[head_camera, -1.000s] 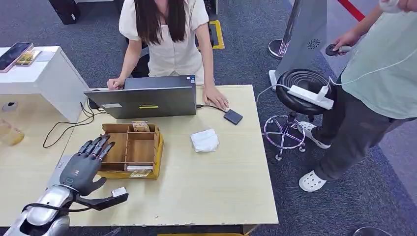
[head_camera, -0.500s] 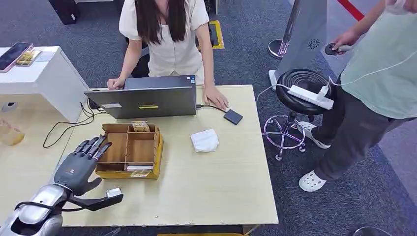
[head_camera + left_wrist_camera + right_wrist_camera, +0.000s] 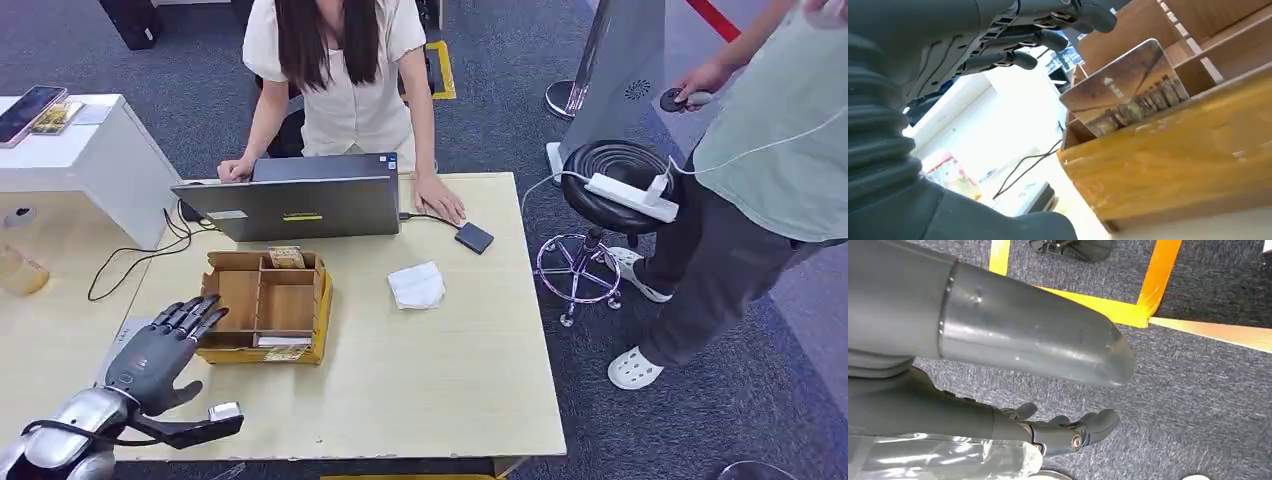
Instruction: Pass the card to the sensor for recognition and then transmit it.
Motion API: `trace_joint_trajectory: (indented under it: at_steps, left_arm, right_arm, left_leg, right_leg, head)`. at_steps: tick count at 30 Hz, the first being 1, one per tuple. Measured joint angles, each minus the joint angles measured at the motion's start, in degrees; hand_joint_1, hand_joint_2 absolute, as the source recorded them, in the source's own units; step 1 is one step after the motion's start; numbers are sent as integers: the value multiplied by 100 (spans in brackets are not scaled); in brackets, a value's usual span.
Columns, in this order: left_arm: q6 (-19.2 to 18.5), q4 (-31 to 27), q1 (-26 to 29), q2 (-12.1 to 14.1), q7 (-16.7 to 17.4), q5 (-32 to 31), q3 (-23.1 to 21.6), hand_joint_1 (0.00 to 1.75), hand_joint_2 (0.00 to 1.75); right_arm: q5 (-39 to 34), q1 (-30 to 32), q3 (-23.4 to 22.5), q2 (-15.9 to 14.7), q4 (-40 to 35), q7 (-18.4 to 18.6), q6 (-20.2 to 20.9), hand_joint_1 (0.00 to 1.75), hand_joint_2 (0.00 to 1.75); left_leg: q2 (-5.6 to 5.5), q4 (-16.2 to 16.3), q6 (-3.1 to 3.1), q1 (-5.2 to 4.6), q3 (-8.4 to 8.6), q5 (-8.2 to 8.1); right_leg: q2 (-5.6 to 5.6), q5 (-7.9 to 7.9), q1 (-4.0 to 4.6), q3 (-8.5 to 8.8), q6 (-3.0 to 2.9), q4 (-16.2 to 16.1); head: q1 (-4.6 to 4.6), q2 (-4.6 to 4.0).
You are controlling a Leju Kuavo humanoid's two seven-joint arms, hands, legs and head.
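Card: the card stands on edge in the near slot of the wooden organizer, leaning a little, its printed face showing in the left wrist view. In the head view it is toward the left of the tray's front edge, at about 7 o'clock of the box.

Key relation: from the left hand the card lies off toward 2 o'clock, just past the fingertips. Its long axis runs along the front wall of the tray, across the direction the fingers point.

Nearer hand: left, clearly. The right hand hangs low over carpet, well away from the table.

Left hand pose: palm down over the tabletop at the tray's near left corner, fingers extended and fanned toward 1 o'clock, tips at the tray's left wall, thumb swung out wide toward 4 o'clock. Nothing in the hand.

Right hand fingers: fully open, holding nothing as far as I can see.

Sensor: likely the small dark reader at the table's far side, between 2 and 3 o'clock from the tray, by the seated person's hand.

Stage: my read, card not yet picked.
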Motion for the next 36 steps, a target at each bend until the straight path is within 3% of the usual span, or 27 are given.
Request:
trace_joint_trajectory:
  at_steps: [13,15,16,17,18,21,23,36]
  left_arm:
    - [-155,-256,70,142,-136,253,0,0,175]
    - [-155,-264,71,144,-138,253,0,79,175]
    - [-155,-269,70,144,-138,253,0,145,175]
    - [-155,-269,70,146,-138,258,0,143,175]
    - [-157,-269,71,155,-138,262,0,159,175]
    - [-157,-271,70,179,-138,310,0,141,175]
    - [-157,-280,70,179,-138,321,0,152,175]
    - [-157,-280,56,177,-138,391,-2,148,175]
  right_arm:
    - [24,3,-48,0,0,-7,2,0,0]
    - [26,3,-50,0,0,-9,2,0,0]
    - [26,3,-48,0,0,-7,2,0,0]
    - [31,2,-50,0,0,-9,0,0,0]
    - [33,3,-50,0,0,-9,0,0,0]
    - [39,2,-52,0,0,-9,0,0,0]
    - [46,1,-55,0,0,-11,0,0,0]
    - [70,-4,-70,0,0,-28,2,0,0]
  left_leg:
    - [-1,0,0,0,0,0]
    - [-1,0,0,0,0,0]
    - [-1,0,0,0,0,0]
    - [-1,0,0,0,0,0]
    - [-1,0,0,0,0,0]
    - [-1,0,0,0,0,0]
    - [-1,0,0,0,0,0]
    - [0,0,0,0,0,0]
  right_leg:
    - [-1,0,0,1,0,0]
    - [-1,0,0,1,0,0]
    - [-1,0,0,1,0,0]
    - [-1,0,0,1,0,0]
    - [-1,0,0,1,0,0]
    - [-1,0,0,1,0,0]
    - [-1,0,0,1,0,0]
    - [0,0,0,1,0,0]
  head:
    - [-2,0]
    - [-2,0]
    - [-2,0]
    - [-2,0]
    - [-2,0]
    - [-4,0]
    - [-2,0]
    - [-2,0]
